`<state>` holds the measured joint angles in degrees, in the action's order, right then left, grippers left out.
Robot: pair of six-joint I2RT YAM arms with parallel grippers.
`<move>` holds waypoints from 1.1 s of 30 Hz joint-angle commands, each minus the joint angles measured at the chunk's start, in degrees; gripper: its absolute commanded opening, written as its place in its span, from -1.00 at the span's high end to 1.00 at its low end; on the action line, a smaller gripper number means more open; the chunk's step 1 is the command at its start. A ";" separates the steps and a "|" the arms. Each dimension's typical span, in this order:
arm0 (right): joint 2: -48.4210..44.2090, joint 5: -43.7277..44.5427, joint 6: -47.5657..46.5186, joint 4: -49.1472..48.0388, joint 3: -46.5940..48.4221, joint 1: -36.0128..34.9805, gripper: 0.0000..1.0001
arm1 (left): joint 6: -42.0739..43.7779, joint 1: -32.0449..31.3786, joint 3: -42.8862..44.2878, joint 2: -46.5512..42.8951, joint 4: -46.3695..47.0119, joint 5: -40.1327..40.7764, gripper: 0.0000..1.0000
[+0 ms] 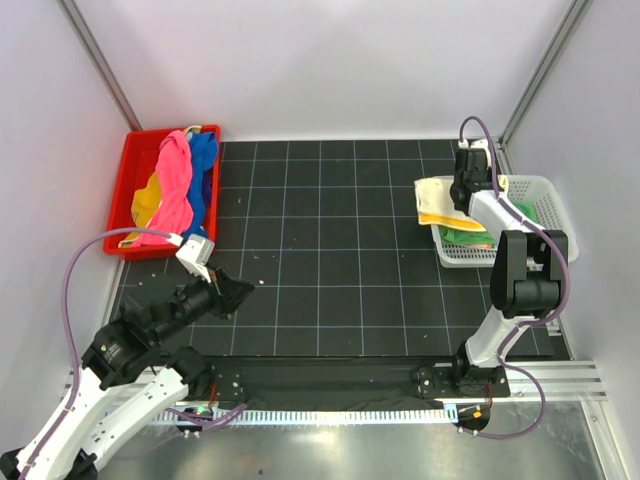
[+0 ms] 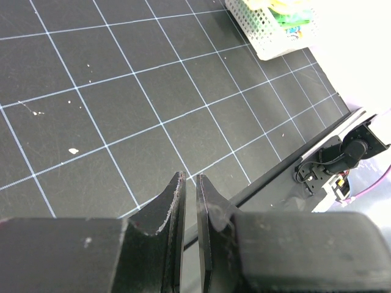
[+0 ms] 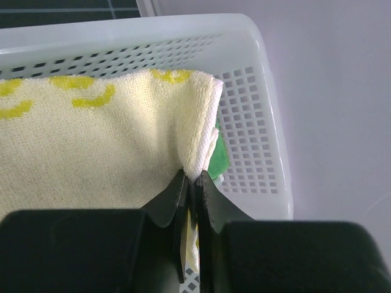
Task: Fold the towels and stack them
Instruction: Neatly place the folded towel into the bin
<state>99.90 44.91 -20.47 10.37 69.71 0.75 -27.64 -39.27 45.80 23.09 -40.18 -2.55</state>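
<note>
Right wrist view: jaws pinch the cream towel (image 3: pixel 110 146) over the basket (image 3: pixel 256 122); left jaws nearly closed, empty.

Robot test cell in a lab: plain white enclosure walls (image 1: pixel 330 60) with metal corner rails (image 1: pixel 95 55), a black gridded mat (image 1: pixel 330 250), and two arms bolted to an aluminium base rail (image 1: pixel 560 375).

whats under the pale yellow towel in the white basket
A green towel peeks out beneath the pale yellow towel that the right claw pinches over the white mesh basket. The top view shows green there too. Anything deeper is covered.
</note>
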 commanded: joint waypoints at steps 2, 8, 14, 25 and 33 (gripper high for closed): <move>-1.11 2.20 -2.55 -3.34 1.56 1.88 0.98 | 1.27 -0.20 -0.10 -0.68 0.37 0.52 0.67; -1.90 2.64 -4.84 -3.60 2.36 2.85 0.98 | 1.27 -0.64 -0.10 -1.03 0.46 0.44 0.67; -2.86 2.47 -5.19 -2.81 3.32 5.31 0.98 | 1.36 -0.99 -0.10 -1.21 0.46 0.70 0.68; -3.04 1.94 -4.49 -2.11 2.89 7.33 0.98 | 1.36 -1.52 -0.10 -1.47 0.37 1.05 0.67; -0.85 1.68 -2.12 -1.58 2.27 8.30 0.96 | 1.36 -1.69 -0.10 -1.47 0.37 1.23 0.67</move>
<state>99.77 45.74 -23.97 9.50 70.78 8.56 -27.53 -40.73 45.71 22.09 -40.18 -1.91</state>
